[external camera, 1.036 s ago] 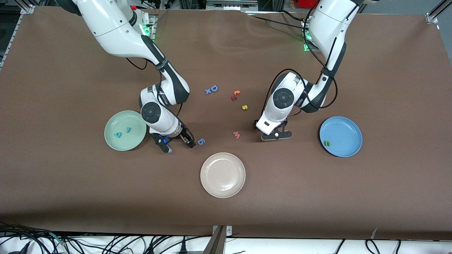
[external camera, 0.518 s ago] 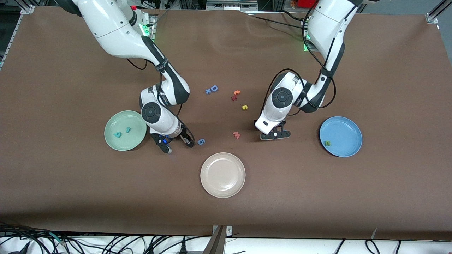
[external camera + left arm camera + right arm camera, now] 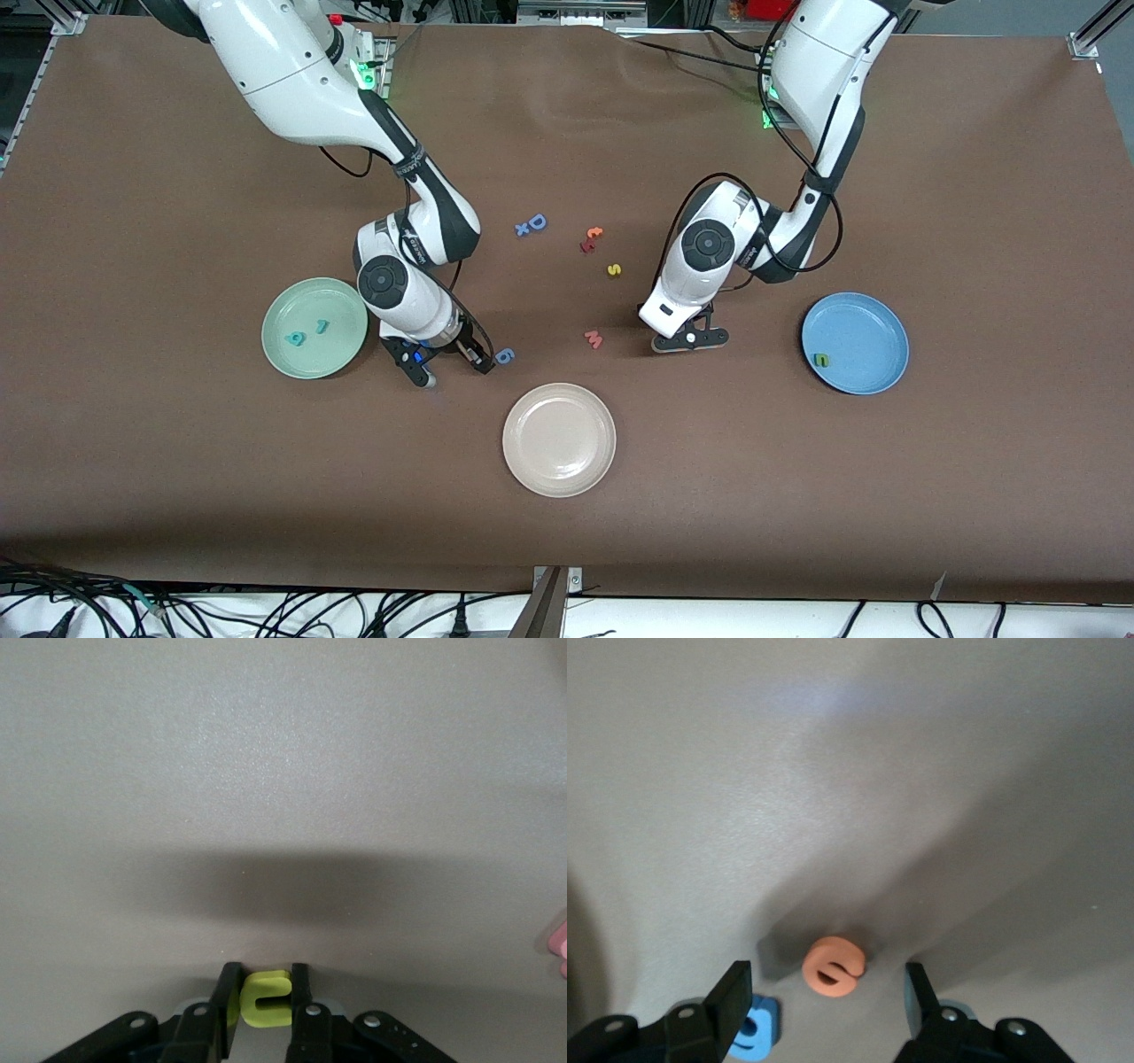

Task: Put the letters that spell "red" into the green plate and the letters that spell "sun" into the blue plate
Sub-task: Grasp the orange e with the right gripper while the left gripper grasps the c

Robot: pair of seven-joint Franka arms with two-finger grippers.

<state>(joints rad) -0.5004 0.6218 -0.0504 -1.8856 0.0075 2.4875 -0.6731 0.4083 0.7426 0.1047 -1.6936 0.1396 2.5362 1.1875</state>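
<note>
The left gripper (image 3: 262, 1010) has just pinched shut on the yellow "u" (image 3: 264, 999) at the table beside the pink "w" (image 3: 594, 338), readying it for the blue plate (image 3: 873, 330), while the right gripper (image 3: 824, 992) hangs open around the orange "e" (image 3: 833, 966).

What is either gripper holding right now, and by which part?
The left gripper is shut on the yellow "u", pinching its curved end and the tips of its arms down at the table. The right gripper holds nothing: it is open around the orange "e".
</note>
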